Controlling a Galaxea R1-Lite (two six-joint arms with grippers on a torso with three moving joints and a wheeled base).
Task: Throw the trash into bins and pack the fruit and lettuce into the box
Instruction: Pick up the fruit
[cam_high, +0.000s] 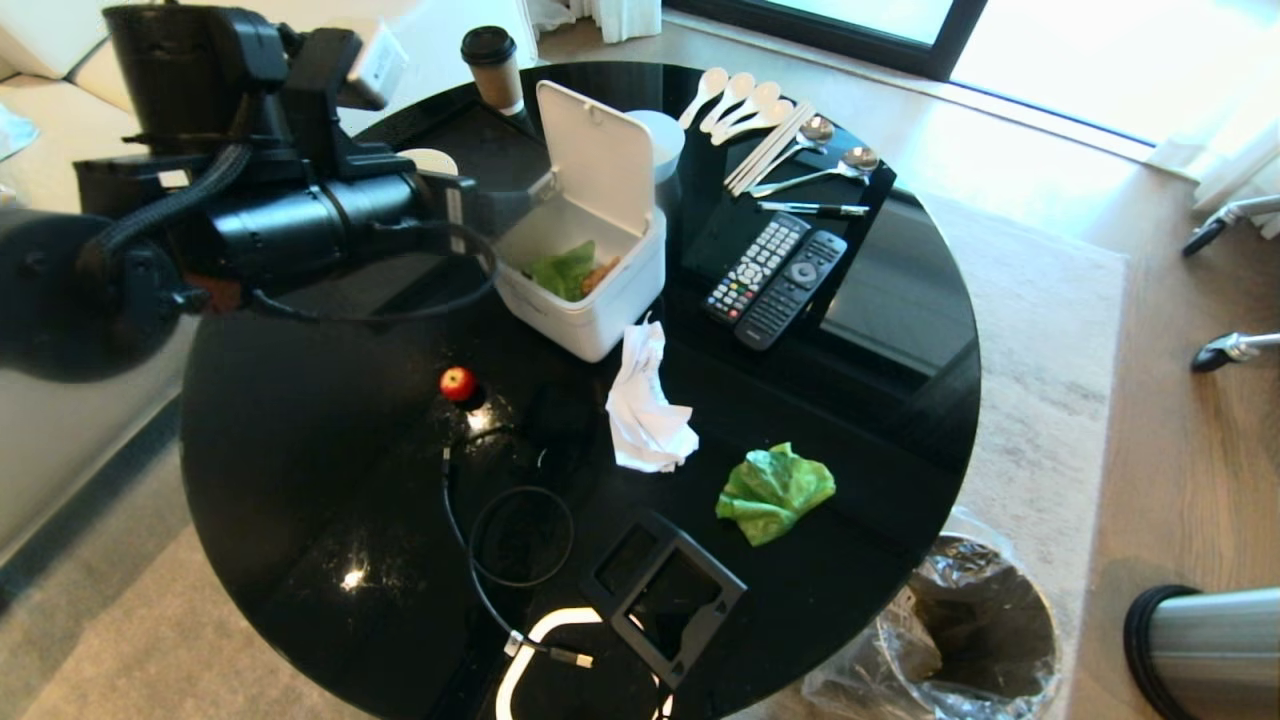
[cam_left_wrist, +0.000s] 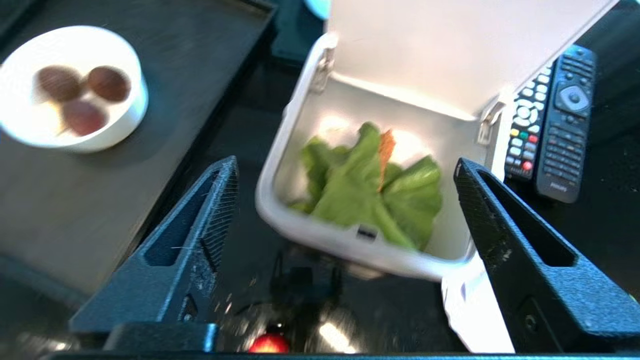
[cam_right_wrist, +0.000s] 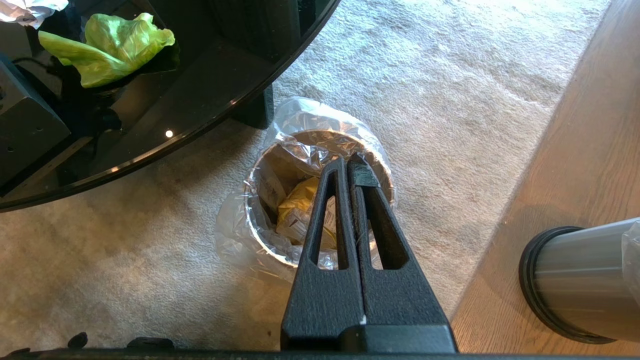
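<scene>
Round black glossy table (cam_high: 300, 480) on beige carpet, wood floor to the right. White box (cam_high: 590, 300) sits far-centre, lid hinged up; one lettuce leaf (cam_left_wrist: 365, 195) lies inside with something orange poking through it. Left gripper (cam_left_wrist: 345, 220) hangs over the box's near-left side, jaws wide apart, holding nothing. Red apple (cam_high: 457, 383) on the table near-left of the box, apart from it. Tissue (cam_high: 645, 405) lies just near the box's front corner, crumpled. Second lettuce leaf (cam_high: 775, 490) on the table right of the tissue, near the table's right edge. Black square tray (cam_high: 665, 590) at the near edge, cable (cam_high: 500, 560) looped beside it. Two remotes (cam_high: 775, 280) right of the box, spoons (cam_high: 790, 140) and a pen beyond them, coffee cup (cam_high: 493, 65) at the far side. White bowl (cam_left_wrist: 70, 90) with three brown round items left of the box.

Right gripper (cam_right_wrist: 347, 167) hangs off the table above a lined bin (cam_right_wrist: 305, 150) on the carpet, jaws pressed together, empty. Yellow wrapper (cam_right_wrist: 300, 207) already lies in that bin. Second bin (cam_right_wrist: 585, 280) stands upright on the wood floor, far right.
</scene>
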